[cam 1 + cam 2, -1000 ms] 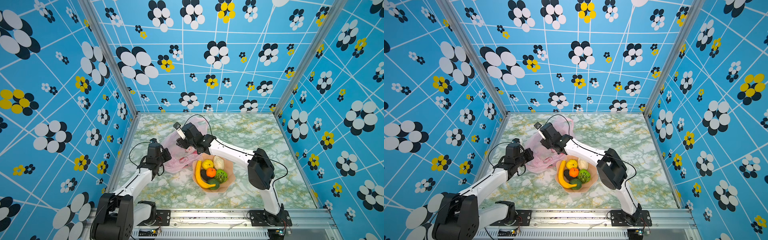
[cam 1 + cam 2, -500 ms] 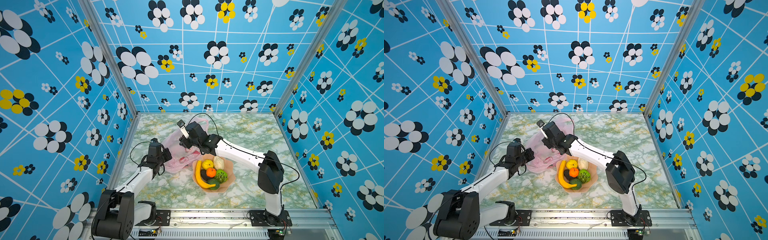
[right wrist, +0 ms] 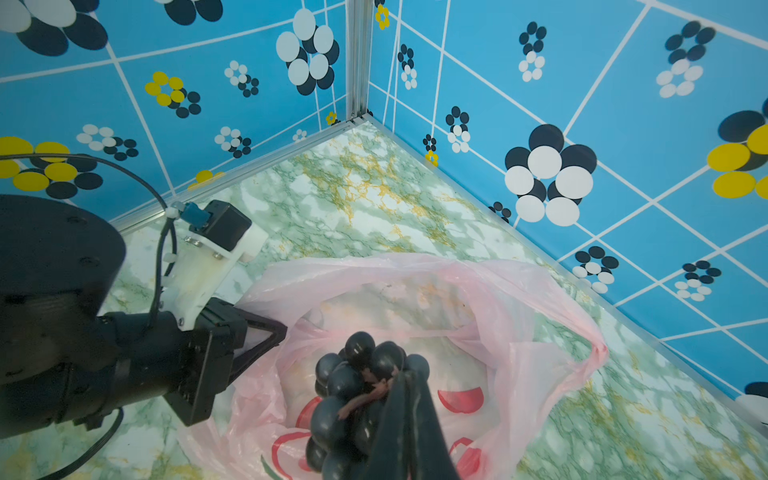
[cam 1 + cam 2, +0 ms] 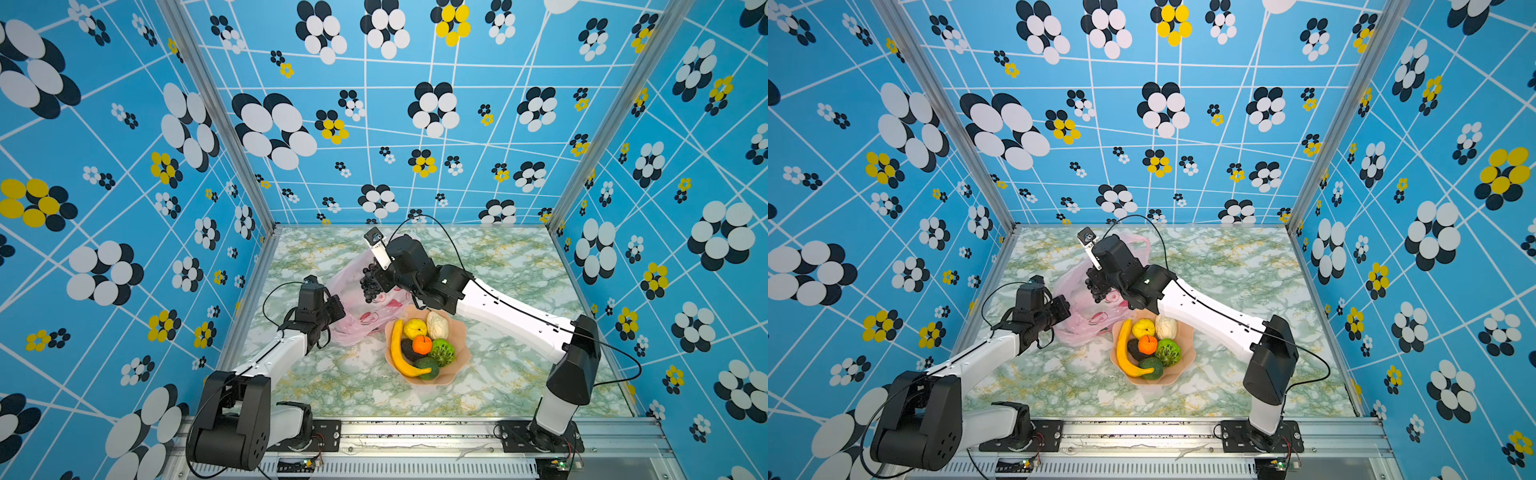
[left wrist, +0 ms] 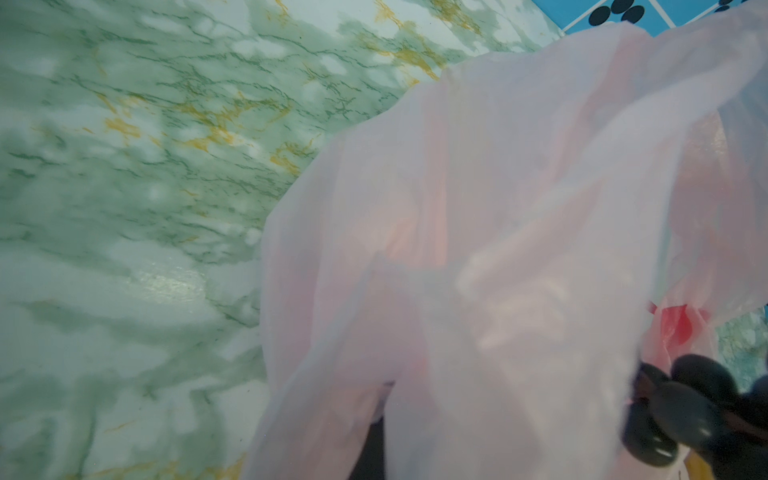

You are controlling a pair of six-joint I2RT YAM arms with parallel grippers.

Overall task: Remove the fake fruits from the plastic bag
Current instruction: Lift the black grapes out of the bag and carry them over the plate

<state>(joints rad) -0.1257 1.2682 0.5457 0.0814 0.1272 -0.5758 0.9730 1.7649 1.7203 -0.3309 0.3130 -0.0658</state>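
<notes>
Grape bunch (image 3: 353, 386) hangs by its stem from my right claw (image 3: 409, 376), pinched tight, over the plastic bag (image 4: 357, 328) (left of the bowl (image 4: 459, 365)); my left claw (image 3: 276, 334), closed, grips the bag's left rim.

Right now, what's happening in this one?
The right gripper is shut on the stem of the dark grape bunch, holding it over the open pink plastic bag. The left gripper pinches the bag's edge beside it. The other fake fruits, including the banana and the orange, already sit in the peach bowl next to the bag.
</notes>
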